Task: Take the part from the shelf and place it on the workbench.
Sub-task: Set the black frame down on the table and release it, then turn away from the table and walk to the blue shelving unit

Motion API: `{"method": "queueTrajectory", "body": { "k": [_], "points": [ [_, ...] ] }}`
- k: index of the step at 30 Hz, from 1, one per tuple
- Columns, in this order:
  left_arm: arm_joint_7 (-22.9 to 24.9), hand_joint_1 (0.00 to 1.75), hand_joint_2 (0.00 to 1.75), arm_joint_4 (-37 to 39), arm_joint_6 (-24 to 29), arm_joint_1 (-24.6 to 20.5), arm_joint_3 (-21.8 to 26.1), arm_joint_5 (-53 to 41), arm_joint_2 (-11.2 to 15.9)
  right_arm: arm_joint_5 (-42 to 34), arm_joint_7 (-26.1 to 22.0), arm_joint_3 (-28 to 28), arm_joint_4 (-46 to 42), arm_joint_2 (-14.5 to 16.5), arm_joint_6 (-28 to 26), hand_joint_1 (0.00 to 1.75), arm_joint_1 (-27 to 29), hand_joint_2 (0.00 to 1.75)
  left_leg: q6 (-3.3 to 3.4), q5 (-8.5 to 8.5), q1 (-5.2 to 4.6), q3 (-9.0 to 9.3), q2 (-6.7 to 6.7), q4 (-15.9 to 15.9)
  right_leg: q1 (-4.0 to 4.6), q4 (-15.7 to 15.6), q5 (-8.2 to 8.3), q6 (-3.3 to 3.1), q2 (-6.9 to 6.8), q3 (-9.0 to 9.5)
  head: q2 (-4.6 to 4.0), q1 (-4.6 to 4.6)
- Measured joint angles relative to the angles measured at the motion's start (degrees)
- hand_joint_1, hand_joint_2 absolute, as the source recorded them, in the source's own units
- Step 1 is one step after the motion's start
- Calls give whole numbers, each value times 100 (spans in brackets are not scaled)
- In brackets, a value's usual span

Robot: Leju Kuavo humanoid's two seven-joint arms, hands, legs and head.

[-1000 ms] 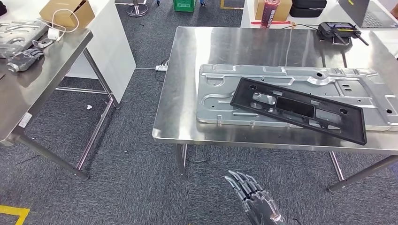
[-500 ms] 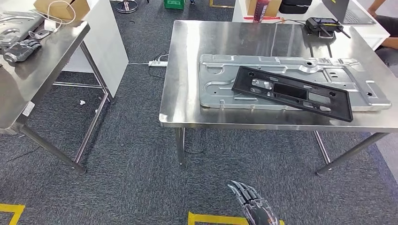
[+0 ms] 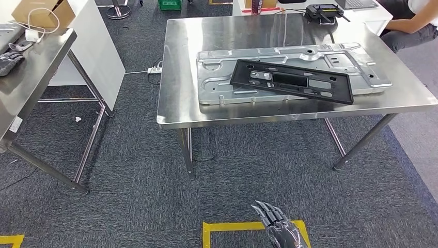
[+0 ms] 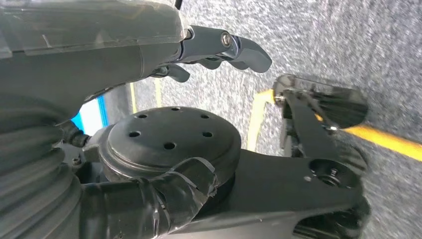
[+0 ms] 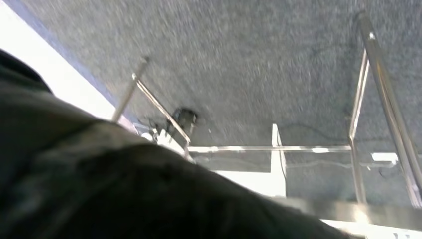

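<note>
Over the grey carpet (image 3: 129, 170), the steel bench (image 3: 181, 62) stood dead ahead, and the black part (image 3: 292, 89) lay flat on a stamped silver panel (image 3: 217, 72) on its top, set at a slight angle across it. The part was a long thin frame with cut-outs; the panel was ribbed sheet metal with shiny raised edges. To the left stood a side table (image 3: 31, 72), also steel, with a cardboard box (image 3: 36, 10) at its far end, and open carpet ran between the two. A white power strip (image 3: 153, 69) lay on the floor by the bench's far left corner. A seated person (image 3: 413, 26) was at the far right, beyond the bench. Yellow tape (image 3: 232, 226) marked the floor near the right hand (image 3: 278, 227), which hung low with straight, slightly spread fingers and held nothing. The left hand (image 4: 214, 47) hung over the carpet, fingers loosely bent around nothing; how wide, I couldn't tell. The bench's near edge was bare, with thin legs (image 3: 186, 152) below.
</note>
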Motion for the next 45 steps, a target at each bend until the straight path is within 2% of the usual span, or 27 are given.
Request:
{"method": "queueTrajectory", "body": {
  "k": [2,4,6,8,9,11,13,14,15,17,19,20,21,23,25,28,29,30,32,34,35,36,39,40,43,44,45],
  "points": [
    [4,0,175,0,1,-7,0,-8,7,-139,-10,15,49,21,-27,0,-2,0,6,290,17,487,-88,-573,-22,98,74,50,104,-172,0,-1],
    [7,0,175,0,1,-7,0,-17,13,-345,-30,21,135,62,-84,0,-10,0,56,345,15,994,-297,-1334,-33,172,149,115,196,-295,0,-1],
    [6,0,175,0,-3,-1,0,-27,16,-628,-56,23,293,131,-179,0,-12,0,106,293,-5,1144,-381,-1625,-44,175,241,191,274,-347,0,0],
    [4,0,175,0,-13,-6,0,-36,14,-1061,-129,25,593,256,-313,0,7,0,187,379,7,1098,-267,-1674,-48,161,285,261,311,-377,0,2],
    [0,0,175,0,-19,-11,0,-43,12,-1350,-196,25,808,345,-368,0,13,0,246,435,17,1070,-203,-1704,-48,223,195,280,263,-411,0,7],
    [-14,0,175,0,-28,-11,0,-60,11,-2189,-431,3,1483,630,-195,0,-42,0,338,549,26,978,-59,-1749,-62,662,-265,301,87,-563,0,14],
    [-27,0,175,0,-15,-10,0,-50,11,-3536,-700,-192,2816,1199,651,0,-241,0,359,645,19,851,90,-1744,-81,1371,-728,347,-10,-755,0,16],
    [-31,0,175,0,-9,-21,1,-36,11,-4224,-827,-359,3604,1529,1196,0,-338,0,352,687,16,774,162,-1723,-97,1623,-783,374,-34,-779,0,14],
    [-33,0,175,0,-6,-34,2,-21,10,-4759,-961,-534,4320,1818,1698,0,-400,0,341,723,13,690,222,-1687,-114,1718,-714,395,-57,-718,0,14],
    [-45,0,175,0,-8,-53,6,-7,7,-5159,-1282,-780,5323,2116,2334,0,-410,0,313,763,7,517,295,-1568,-141,1334,-411,417,-156,-297,0,13],
    [-65,0,175,0,-7,-45,13,-3,-2,-5118,-1525,-926,6015,2226,2624,0,-418,0,261,781,-14,382,361,-1445,-106,633,-385,391,-335,202,0,11],
    [-74,0,175,0,-6,-40,18,-1,-6,-5098,-1580,-997,6307,2275,2698,0,-432,0,228,792,-27,342,404,-1399,-81,387,-448,358,-398,336,0,10],
    [-82,0,175,0,-6,-35,25,0,-10,-5090,-1589,-1062,6554,2312,2744,0,-445,0,191,811,-35,318,456,-1378,-53,272,-513,316,-405,371,0,7],
    [-93,0,175,0,-6,-37,40,2,-11,-5087,-1556,-1162,6965,2389,2813,0,-452,0,117,830,-26,300,515,-1349,-49,222,-477,209,-323,307,0,7],
    [-96,0,175,0,-6,-38,49,3,-11,-5093,-1500,-1229,7258,2451,2850,0,-462,0,49,586,-2,227,352,-1154,-64,196,-380,94,-242,218,0,8],
    [-96,0,175,0,-6,-22,54,4,-10,-5104,-1467,-1305,7517,2520,2859,0,-491,0,23,-173,14,-30,43,-208,-36,202,-219,-10,-92,21,0,6],
    [-96,0,175,0,-6,-20,54,3,-10,-5105,-1466,-1317,7576,2542,2859,0,-496,0,32,-285,12,-64,17,57,-20,211,-166,-16,-29,-53,0,5],
    [-96,0,175,0,-6,-21,55,3,-10,-5105,-1466,-1325,7629,2562,2859,0,-499,0,52,-278,7,-21,3,154,-4,225,-117,-18,34,-118,0,5],
    [-97,0,175,0,-6,-26,55,2,-9,-5106,-1466,-1338,7713,2598,2860,0,-498,0,142,9,-16,377,-58,-300,28,258,-27,-14,162,-232,0,5],
    [-98,0,175,0,-6,-30,56,3,6,-5108,-1466,-1360,7763,2664,2861,0,-502,0,291,213,-44,905,-286,-1144,37,274,63,7,278,-320,0,8],
    [-98,0,175,0,-7,-30,56,3,12,-5108,-1465,-1372,7780,2695,2862,0,-506,0,335,245,-57,1069,-385,-1438,23,269,115,34,331,-354,0,9],
    [-98,0,175,0,-7,-31,57,3,16,-5108,-1464,-1386,7800,2720,2861,0,-508,0,354,240,-67,1135,-440,-1593,-2,254,172,71,382,-384,0,8],
    [-97,0,175,0,-7,-42,58,4,-2,-5108,-1462,-1417,7889,2723,2858,0,-485,0,357,413,-45,1106,-275,-1771,-16,161,293,182,485,-443,0,7],
    [-97,0,175,0,-7,-49,60,3,-7,-5108,-1461,-1421,7912,2723,2859,0,-488,0,379,496,-23,1082,-198,-1839,-4,233,176,201,407,-488,0,13],
    [-98,0,175,0,-6,-50,61,2,-8,-5110,-1458,-1425,7932,2729,2862,0,-514,0,391,657,0,932,24,-1883,-54,1103,-600,283,30,-742,0,23],
    [-98,0,175,0,-6,-46,61,2,-8,-5110,-1457,-1425,7935,2730,2862,0,-514,0,371,685,0,860,102,-1850,-84,1434,-733,328,-23,-800,0,23],
    [-98,0,175,0,-6,-45,61,2,-8,-5110,-1457,-1425,7937,2730,2862,0,-514,0,355,706,2,783,181,-1802,-115,1643,-719,373,-45,-795,0,23]
  ]
}}
